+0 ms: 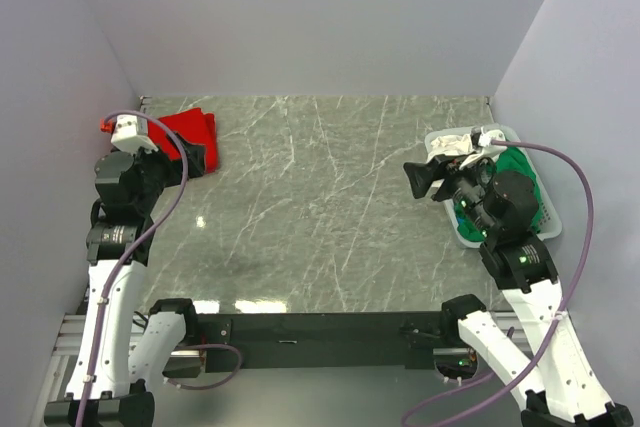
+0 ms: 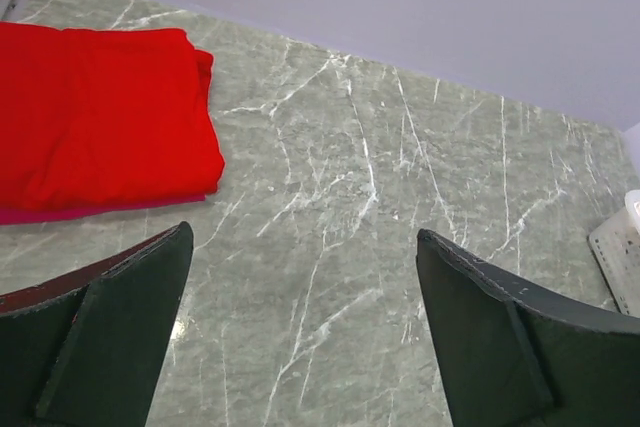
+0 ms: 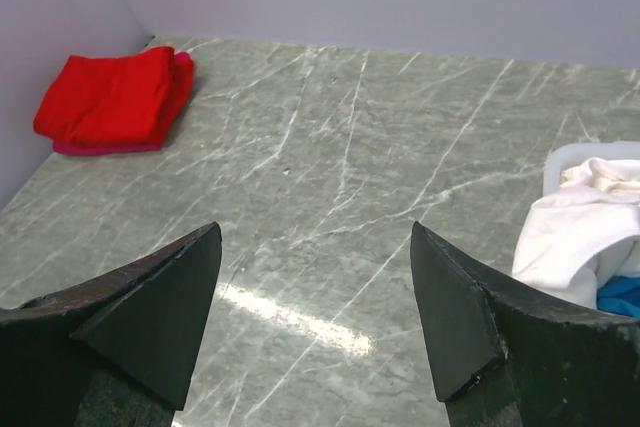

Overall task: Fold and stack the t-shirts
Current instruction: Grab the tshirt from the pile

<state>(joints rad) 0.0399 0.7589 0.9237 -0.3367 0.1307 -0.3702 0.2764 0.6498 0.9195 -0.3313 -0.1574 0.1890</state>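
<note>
Grabbing from basket [image 3: 565,155]: right gripper [image 3: 315,247], jaws spread and empty, should pinch white shirt [image 3: 575,227] at top fold and lift clear; left gripper [image 2: 305,247] also spread.

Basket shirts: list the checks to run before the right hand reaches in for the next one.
1. Right hand open, empty: ok.
2. Left hand open, empty: ok.
3. Red shirt folded, lying far left, off the path: ok.
4. White shirt exposed in the basket: ok.
5. Bare table between the hands for folding: ok.
6. Green shirt and blue shirt tangled beneath it: cannot tell.
</note>
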